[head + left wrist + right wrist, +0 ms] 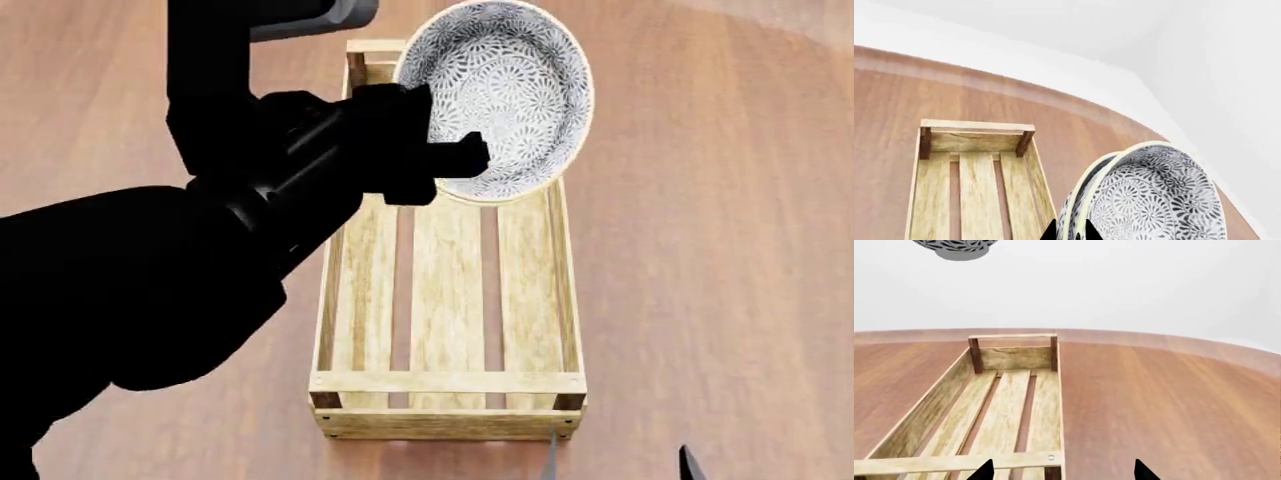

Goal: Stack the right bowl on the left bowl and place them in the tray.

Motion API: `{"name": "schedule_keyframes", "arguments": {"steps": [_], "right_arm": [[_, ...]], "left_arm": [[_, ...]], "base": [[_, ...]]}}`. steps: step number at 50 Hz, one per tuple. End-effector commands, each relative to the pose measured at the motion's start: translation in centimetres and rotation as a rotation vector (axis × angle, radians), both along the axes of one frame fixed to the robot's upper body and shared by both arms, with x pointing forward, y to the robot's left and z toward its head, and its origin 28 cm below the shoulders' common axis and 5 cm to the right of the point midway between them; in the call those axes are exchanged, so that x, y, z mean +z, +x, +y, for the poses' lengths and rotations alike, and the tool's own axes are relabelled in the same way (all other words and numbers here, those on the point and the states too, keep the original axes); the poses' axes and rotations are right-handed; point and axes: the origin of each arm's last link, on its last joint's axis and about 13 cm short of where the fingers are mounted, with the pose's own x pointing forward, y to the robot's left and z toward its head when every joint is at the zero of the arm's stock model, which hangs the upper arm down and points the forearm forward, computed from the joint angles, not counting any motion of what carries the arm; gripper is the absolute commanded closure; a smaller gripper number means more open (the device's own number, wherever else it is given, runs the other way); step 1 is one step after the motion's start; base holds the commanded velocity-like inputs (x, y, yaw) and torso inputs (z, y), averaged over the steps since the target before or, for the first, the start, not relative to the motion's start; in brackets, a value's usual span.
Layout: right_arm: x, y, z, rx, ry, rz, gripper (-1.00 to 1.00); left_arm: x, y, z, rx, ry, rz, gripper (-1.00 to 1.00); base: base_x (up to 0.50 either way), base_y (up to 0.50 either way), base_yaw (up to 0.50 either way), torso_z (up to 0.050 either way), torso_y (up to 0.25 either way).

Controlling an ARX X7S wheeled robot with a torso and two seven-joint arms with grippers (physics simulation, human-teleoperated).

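Two stacked bowls (501,95) in left tool (461,165).

The tray (449,300) lies open from above, its slatted floor bare. Over its far end the left gripper (447,160) holds the stacked bowls (501,95) aloft, blocking that approach.

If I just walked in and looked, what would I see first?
You'd spot the stacked bowls first, white with a dark flower pattern, held tilted in the air by the left gripper above the far end of the tray. Next, the long wooden tray itself, lying on the brown table with nothing inside it yet. The right gripper is open near the tray's near end.
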Motion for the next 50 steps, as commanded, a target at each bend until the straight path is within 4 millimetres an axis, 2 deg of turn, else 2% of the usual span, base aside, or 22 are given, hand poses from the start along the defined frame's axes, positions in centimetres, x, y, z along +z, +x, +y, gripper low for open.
{"name": "schedule_keyframes", "arguments": {"steps": [1, 22, 29, 50], "right_arm": [[-0.2, 0.2, -0.1, 0.002, 0.001, -0.005, -1.0], [-1.1, 0.1, -0.4, 0.005, 0.001, 0.014, -1.0], [-1.2, 0.1, -0.6, 0.0, 0.006, 0.016, -1.0], [-1.5, 0.1, -0.4, 0.006, 0.008, 0.023, -1.0]], "left_arm": [[-0.9, 2.6, -0.9, 0.022, -0.074, 0.102, 1.0], [-1.9, 5.0, -1.6, 0.078, -0.157, 0.263, 1.0], [-3.2, 5.9, -1.8, 0.124, -0.181, 0.353, 1.0], [-4.4, 4.9, -2.6, 0.063, -0.065, 0.345, 1.0]], "base": [[0.0, 0.0, 0.0, 0.0, 0.0], [0.0, 0.0, 0.0, 0.0, 0.001], [0.0, 0.0, 0.0, 0.0, 0.0], [0.0, 0.0, 0.0, 0.0, 0.001]]}}
